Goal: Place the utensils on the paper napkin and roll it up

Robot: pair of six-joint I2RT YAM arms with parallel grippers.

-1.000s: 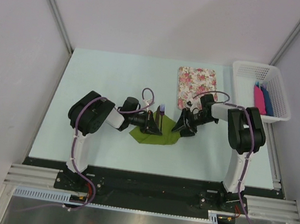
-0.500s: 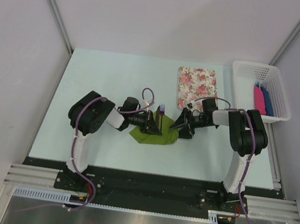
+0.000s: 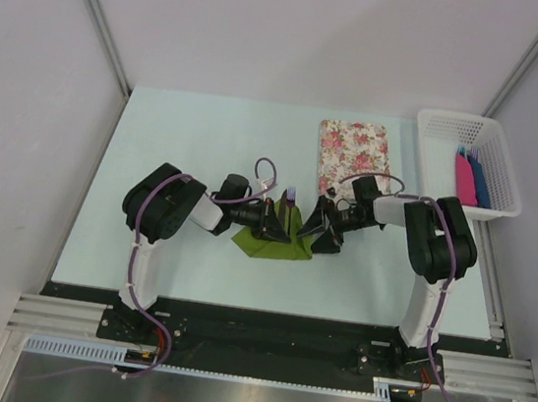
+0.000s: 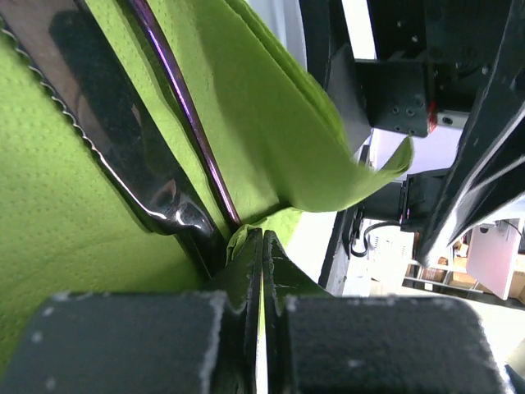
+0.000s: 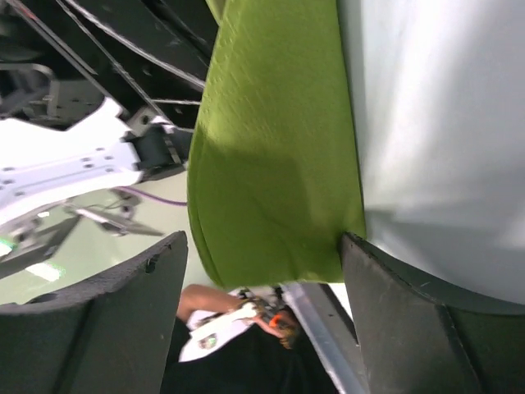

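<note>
While the left gripper point(image 4: 261, 242) lies low near the middle of the table point(image 3: 179, 130), its fingers are clenched flat together on a thin edge of the green napkin point(image 3: 265, 247), with a sliver of paper showing between them. Seen from above, the napkin lies crumpled at this gripper's 6 o'clock, one flap lifted and curling over. The dark purple utensils point(image 4: 111, 139) lie on the paper just beside the pinch, and the fork tines point(image 3: 291, 193) poke out at 12 o'clock. At the napkin's 3 o'clock the right gripper point(image 5: 262, 246) is spread wide, grasping nothing, with the raised fold between its fingers. A floral mat point(image 3: 352, 155) lies at the napkin's 1 o'clock. A white basket point(image 3: 448, 121) with pink and blue pieces point(image 3: 468, 178) sits at 2 o'clock.
</note>
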